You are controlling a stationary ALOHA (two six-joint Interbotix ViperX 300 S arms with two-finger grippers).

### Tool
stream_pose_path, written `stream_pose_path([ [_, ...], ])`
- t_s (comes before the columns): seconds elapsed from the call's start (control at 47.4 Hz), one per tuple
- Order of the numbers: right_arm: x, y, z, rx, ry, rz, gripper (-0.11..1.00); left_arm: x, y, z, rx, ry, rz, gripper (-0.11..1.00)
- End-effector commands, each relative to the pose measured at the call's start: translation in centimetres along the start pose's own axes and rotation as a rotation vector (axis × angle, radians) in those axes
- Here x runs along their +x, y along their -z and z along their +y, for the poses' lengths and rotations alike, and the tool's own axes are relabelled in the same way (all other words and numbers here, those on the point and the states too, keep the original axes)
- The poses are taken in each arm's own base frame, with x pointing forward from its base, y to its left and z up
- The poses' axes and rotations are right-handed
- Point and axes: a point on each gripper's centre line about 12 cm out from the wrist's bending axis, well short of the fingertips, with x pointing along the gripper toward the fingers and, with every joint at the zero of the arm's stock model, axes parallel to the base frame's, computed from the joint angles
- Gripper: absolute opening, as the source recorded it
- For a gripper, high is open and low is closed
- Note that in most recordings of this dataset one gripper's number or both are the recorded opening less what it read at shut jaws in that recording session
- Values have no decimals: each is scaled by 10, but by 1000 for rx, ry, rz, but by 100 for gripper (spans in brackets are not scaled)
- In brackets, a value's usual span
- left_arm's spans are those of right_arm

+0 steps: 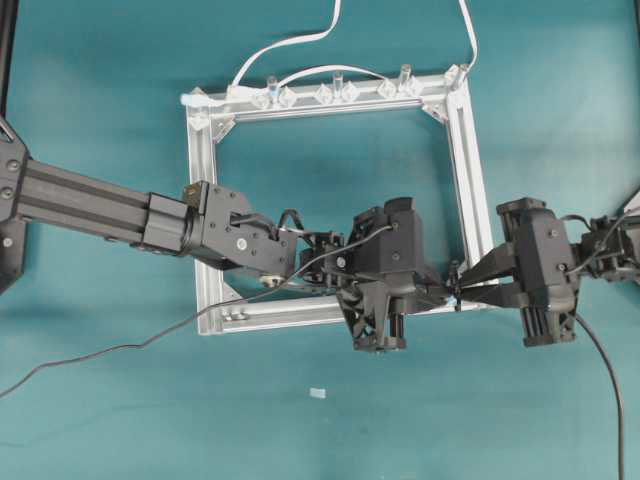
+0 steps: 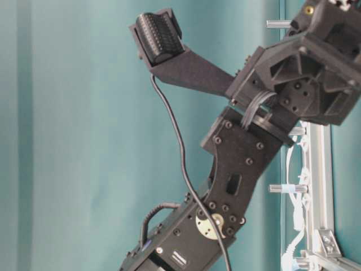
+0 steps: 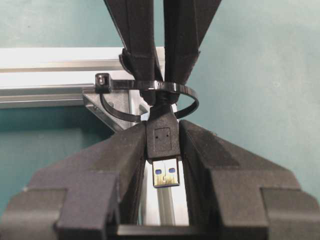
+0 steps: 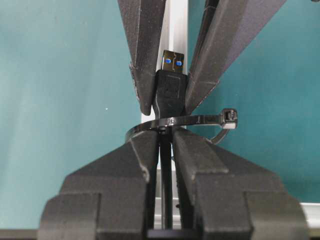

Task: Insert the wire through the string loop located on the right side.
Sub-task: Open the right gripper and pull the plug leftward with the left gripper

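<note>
While both grippers [image 3: 163,142] [image 4: 162,142] meet, wire [image 3: 162,137] clamped—level.

We see a black wire [image 3: 162,137] with blue-tipped silver plug, black loop [image 3: 145,87], silver frame [image 1: 470,170], teal surface [image 1: 100,100].

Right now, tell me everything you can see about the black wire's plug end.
The wire is a thin black round cable ending in a plug with a dark moulded rectangular body and a metal USB tip showing blue inside. The plug has passed through the string loop, which looks like a black cable tie on the aluminium frame. The left claw clamps the plug body on the far side; the right claw pinches the cable just behind the loop.
</note>
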Motion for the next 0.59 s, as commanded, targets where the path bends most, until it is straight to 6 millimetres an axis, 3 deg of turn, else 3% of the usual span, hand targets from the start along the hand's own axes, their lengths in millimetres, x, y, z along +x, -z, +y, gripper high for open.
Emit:
stream_pose_path([
  [0.0, -1, -4, 0, 3, -1, -17, 13, -8, -22, -6, -3, 12, -52, 21],
  [0.063, 0, -4, 0, 3, 0, -22, 19, -8, -21, -6, -2, 13, -49, 21],
  [0.232, -1, -4, -1, 0, 5, -45, 68, -9, -21, -7, -2, 13, -42, 21],
  [0.338, -2, -2, -2, 0, 7, -42, 92, -9, -22, -7, -2, 13, -42, 21],
  [0.57, -2, 0, -3, 1, 9, -38, 94, -9, -21, -6, -2, 12, -37, 21],
])
